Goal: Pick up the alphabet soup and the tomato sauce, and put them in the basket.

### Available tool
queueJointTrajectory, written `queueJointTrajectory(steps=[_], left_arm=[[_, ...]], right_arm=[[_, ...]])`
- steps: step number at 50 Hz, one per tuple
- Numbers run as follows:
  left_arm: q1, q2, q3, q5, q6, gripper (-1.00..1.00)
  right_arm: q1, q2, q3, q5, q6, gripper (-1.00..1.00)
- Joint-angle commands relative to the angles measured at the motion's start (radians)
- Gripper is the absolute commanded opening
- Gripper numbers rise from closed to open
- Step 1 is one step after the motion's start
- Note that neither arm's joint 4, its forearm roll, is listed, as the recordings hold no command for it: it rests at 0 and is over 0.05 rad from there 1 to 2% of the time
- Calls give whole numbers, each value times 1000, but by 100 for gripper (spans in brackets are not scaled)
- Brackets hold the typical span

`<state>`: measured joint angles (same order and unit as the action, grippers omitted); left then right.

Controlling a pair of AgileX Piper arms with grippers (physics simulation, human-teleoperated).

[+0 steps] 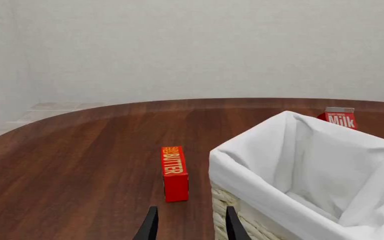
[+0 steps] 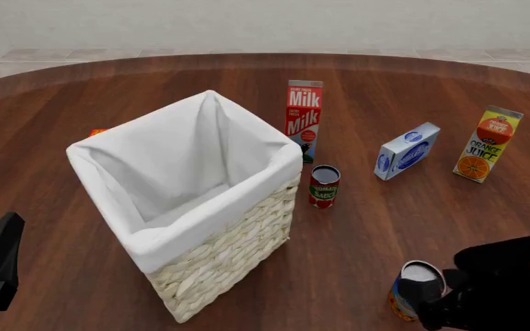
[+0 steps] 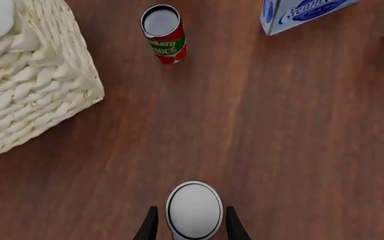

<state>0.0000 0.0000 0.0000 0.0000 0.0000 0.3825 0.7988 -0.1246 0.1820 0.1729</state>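
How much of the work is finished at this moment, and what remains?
Nothing is in the basket yet; its white lining looks bare. In hand: the right gripper has its fingers on either side of the alphabet soup, which seems not lifted yet. Left: the tomato sauce stands untouched on the table, and the left gripper is open, holding nothing.

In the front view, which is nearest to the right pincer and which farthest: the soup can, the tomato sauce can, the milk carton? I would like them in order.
1. Soup can: right at the right pincer, near the table's front edge.
2. Tomato sauce can: farther forward, beside the basket.
3. Milk carton: farthest, behind the tomato sauce can.
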Motion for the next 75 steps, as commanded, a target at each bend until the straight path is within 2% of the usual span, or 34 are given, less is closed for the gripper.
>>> queueJointTrajectory(steps=[1,12,13,28,53,75], left_arm=[[0,0,0,0,0,100],[0,0,0,0,0,100],[0,0,0,0,0,100],[0,0,0,0,0,100],[0,0,0,0,0,100],[0,0,0,0,0,100]], right_arm=[[2,45,13,-52,3,100],[-1,91,7,-92,3,100],[-7,86,4,-86,-3,-100],[-11,35,6,-47,-5,-100],[-44,-104,-112,168,-79,-100],[-25,-92,-229,220,-131,-100]])
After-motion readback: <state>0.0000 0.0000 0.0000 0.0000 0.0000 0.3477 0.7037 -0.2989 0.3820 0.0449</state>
